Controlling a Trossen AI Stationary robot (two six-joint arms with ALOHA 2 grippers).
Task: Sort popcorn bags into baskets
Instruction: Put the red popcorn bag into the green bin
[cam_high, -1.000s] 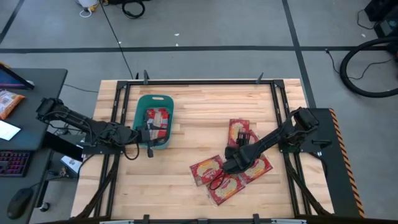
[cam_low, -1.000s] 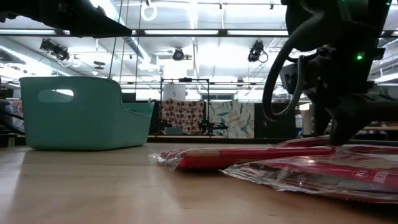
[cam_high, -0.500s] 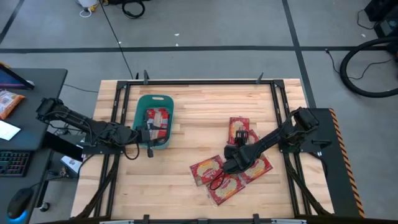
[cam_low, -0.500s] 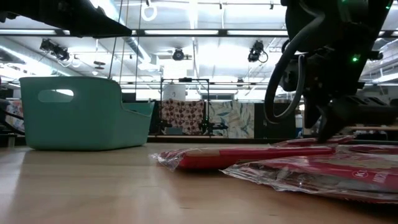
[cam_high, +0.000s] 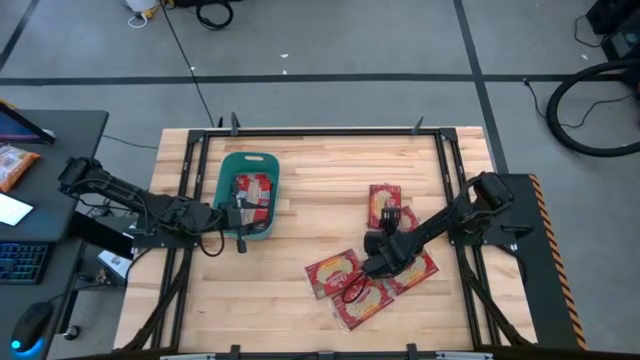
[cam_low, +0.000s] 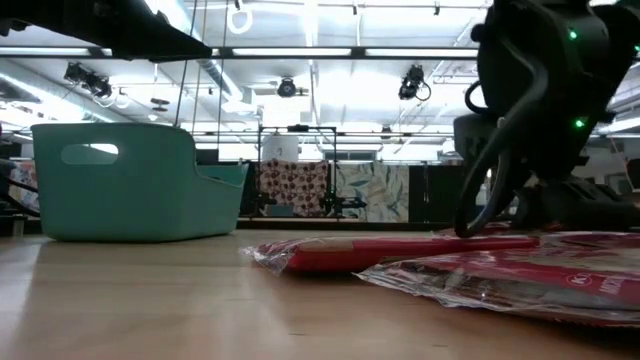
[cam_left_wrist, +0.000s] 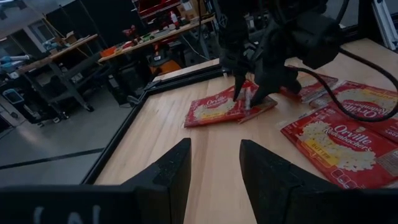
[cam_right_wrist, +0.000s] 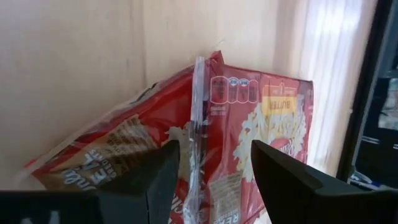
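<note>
The teal basket (cam_high: 248, 194) sits left of centre, already holding packets, with the left gripper (cam_high: 238, 214) waiting open at its near rim. The loose popcorn bags (cam_high: 368, 272) lie spread right of centre, where the right gripper (cam_right_wrist: 208, 165), fingers parted, straddles one bag's raised edge, apparently to pinch it

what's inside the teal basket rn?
The teal basket holds red popcorn bags, stacked; the count is unclear. The left gripper covers its near edge.
</note>
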